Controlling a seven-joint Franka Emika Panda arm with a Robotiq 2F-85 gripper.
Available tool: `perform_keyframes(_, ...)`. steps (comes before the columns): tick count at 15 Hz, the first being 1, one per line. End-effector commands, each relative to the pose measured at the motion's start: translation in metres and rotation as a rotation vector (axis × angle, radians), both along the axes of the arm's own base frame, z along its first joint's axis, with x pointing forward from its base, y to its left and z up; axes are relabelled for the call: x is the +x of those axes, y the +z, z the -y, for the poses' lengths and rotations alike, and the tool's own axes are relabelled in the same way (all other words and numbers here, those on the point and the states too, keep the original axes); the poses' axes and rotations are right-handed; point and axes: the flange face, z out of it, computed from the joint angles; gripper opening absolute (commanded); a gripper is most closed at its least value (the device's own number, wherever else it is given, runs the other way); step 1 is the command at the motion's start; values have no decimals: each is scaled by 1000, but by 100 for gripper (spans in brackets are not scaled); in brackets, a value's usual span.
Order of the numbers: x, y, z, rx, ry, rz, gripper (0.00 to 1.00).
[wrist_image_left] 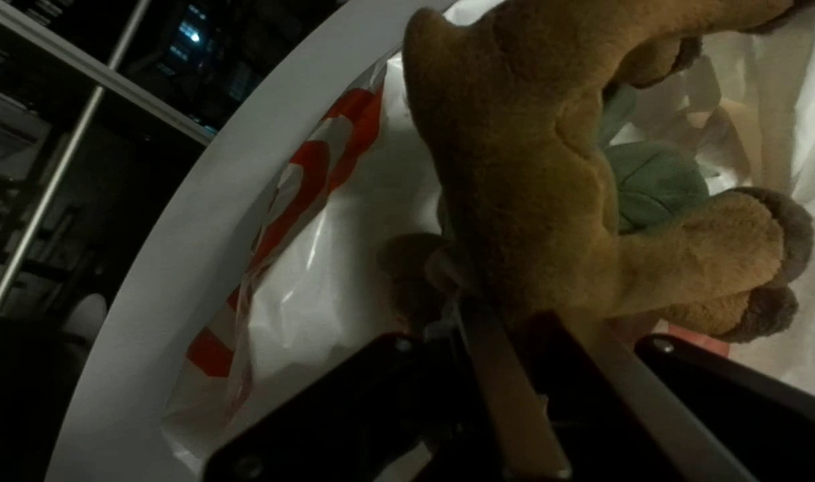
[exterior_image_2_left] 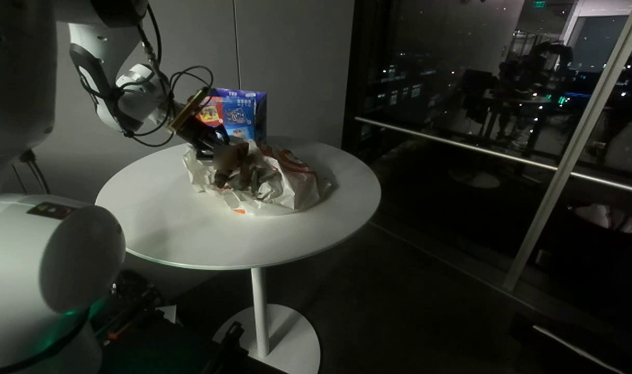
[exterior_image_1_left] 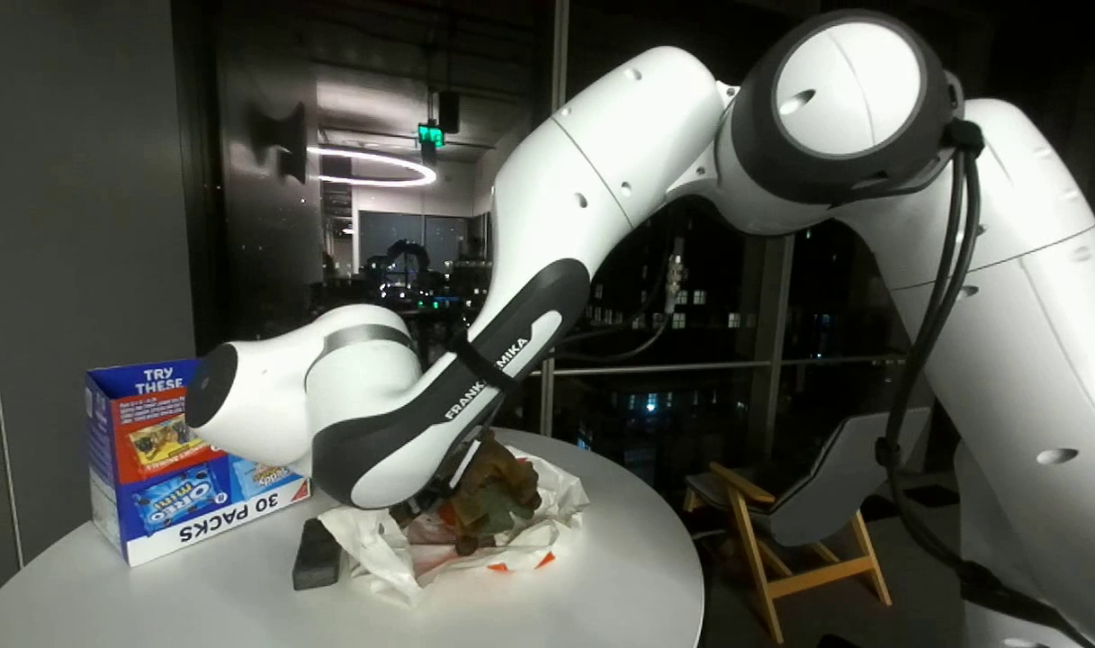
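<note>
Pinching, it appears, the brown plush animal by one end, the gripper has its jaws narrow around the fabric. A hold seems made, yet the plush animal sits on the crumpled plastic bag atop the round table, not raised clear.

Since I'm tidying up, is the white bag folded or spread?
Spread but crumpled: both exterior views show the white bag wrinkled and splayed around the plush toy.
</note>
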Motion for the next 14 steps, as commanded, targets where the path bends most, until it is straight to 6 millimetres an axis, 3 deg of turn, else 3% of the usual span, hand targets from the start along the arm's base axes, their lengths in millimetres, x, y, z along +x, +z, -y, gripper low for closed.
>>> perform_keyframes(1,16,-12,4,-1,84,-20,10)
perform_keyframes(6,32,-18,15,285,141,-121,12)
perform_keyframes(7,35,-17,18,333,151,-138,42)
perform_keyframes(8,37,-14,20,380,163,-155,43)
perform_keyframes(10,38,-5,24,426,160,-176,57)
perform_keyframes(14,8,41,19,281,113,-160,86)
